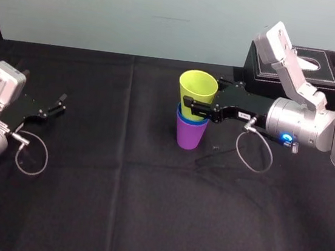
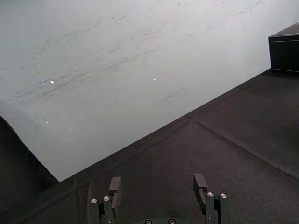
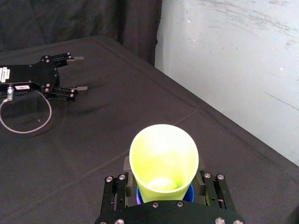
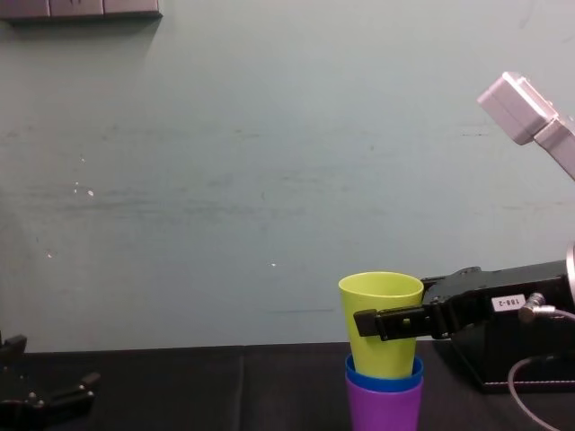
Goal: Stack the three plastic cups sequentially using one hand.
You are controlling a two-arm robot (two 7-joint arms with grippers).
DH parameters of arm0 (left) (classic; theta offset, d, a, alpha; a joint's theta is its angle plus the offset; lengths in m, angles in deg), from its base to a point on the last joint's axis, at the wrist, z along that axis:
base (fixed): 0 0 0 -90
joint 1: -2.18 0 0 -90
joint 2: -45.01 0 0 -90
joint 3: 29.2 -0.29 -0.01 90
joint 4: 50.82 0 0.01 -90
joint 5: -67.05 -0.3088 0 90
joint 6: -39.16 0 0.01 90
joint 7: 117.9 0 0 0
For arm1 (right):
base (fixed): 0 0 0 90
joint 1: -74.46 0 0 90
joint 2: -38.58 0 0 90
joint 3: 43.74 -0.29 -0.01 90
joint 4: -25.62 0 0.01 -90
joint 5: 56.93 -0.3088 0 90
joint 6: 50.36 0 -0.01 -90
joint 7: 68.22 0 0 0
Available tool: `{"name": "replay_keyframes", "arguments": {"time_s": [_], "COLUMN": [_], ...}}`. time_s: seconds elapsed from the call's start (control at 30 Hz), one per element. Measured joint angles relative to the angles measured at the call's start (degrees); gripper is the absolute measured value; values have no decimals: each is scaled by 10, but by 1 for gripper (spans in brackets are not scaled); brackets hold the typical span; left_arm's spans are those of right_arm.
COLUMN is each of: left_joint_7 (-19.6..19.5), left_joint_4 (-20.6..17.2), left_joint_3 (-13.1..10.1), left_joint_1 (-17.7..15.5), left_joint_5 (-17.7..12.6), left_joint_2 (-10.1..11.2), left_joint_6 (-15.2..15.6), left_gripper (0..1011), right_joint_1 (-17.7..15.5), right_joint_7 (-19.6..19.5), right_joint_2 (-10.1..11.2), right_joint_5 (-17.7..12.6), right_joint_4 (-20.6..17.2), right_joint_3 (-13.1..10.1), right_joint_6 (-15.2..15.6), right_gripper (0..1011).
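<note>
The purple cup point(image 1: 189, 135) stands upright on the black table near its middle, with the blue cup point(image 1: 183, 114) nested in it so that only its rim shows. The yellow-green cup point(image 1: 197, 89) sits partly down inside the blue one, leaning a little, most of its wall still above the blue rim point(image 4: 384, 376). My right gripper point(image 1: 200, 99) reaches in from the right and is shut on the yellow-green cup point(image 3: 163, 156), one finger on each side of its wall. My left gripper point(image 1: 57, 104) rests at the table's left, open and holding nothing.
A black tissue box point(image 1: 309, 66) stands at the back right, behind my right arm. A fold line in the black cloth point(image 1: 121, 156) runs front to back, left of the cups. A pale wall point(image 4: 269, 180) rises behind the table.
</note>
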Motion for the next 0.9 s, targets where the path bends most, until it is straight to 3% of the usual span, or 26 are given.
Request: {"name": "replay_keyframes", "arguments": {"time_s": [0.43, 0.77, 0.9], "left_joint_7": [0, 0, 0], "left_joint_4": [0, 0, 0], "left_joint_3": [0, 0, 0], "left_joint_1": [0, 0, 0], "left_joint_5": [0, 0, 0], "left_joint_2": [0, 0, 0], "left_joint_6": [0, 0, 0], "left_gripper": [1011, 1011, 1011], "right_joint_1": [0, 1, 1], "right_joint_7": [0, 0, 0], "right_joint_2": [1, 1, 1], "right_joint_5": [0, 0, 0], "right_joint_4": [-1, -2, -2], "right_joint_3": [0, 0, 0], "right_joint_6": [1, 2, 2], "right_gripper": [743, 990, 1003]}}
